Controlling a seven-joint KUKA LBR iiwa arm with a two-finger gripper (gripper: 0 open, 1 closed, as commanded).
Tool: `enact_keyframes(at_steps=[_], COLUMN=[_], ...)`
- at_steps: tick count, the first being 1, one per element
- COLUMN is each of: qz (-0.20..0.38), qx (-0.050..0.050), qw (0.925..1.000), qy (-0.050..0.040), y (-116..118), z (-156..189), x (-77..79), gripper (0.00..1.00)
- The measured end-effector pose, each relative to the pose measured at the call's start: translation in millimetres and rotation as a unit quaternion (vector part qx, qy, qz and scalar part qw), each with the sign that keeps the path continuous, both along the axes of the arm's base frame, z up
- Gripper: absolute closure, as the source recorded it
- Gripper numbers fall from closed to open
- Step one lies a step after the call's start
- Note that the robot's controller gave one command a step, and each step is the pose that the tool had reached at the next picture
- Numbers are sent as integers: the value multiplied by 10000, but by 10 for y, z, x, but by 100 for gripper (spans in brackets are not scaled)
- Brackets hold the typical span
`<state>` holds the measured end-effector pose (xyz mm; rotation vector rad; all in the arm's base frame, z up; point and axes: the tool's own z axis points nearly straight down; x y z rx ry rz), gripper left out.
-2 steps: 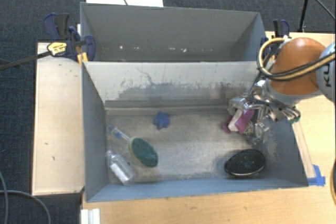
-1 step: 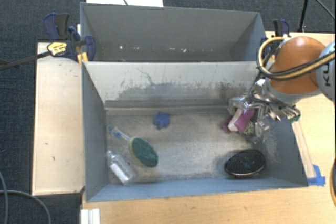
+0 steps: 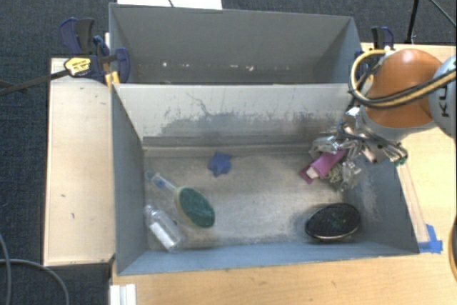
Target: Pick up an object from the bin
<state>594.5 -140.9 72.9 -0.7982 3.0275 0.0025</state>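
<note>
My gripper (image 3: 337,161) is at the right side of the bin, close to the right wall. A small purple, tube-like object (image 3: 319,166) sits between its fingers, sticking out down and to the left, and the fingers are shut on it. Just below the gripper, a black oval object (image 3: 332,221) lies on the bin floor near the front right corner, apart from the fingers.
A small blue piece (image 3: 220,164) lies mid-floor. At the front left lie a round green brush head on a clear handle (image 3: 194,207) and a clear little bottle (image 3: 163,228). The arm's orange cover hangs over the right rim.
</note>
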Motion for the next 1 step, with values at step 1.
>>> enact_keyframes(at_steps=[1], qz=[10], qx=[-21], qw=[10000], qy=[17], y=[0], z=[234], x=[13], gripper=[100])
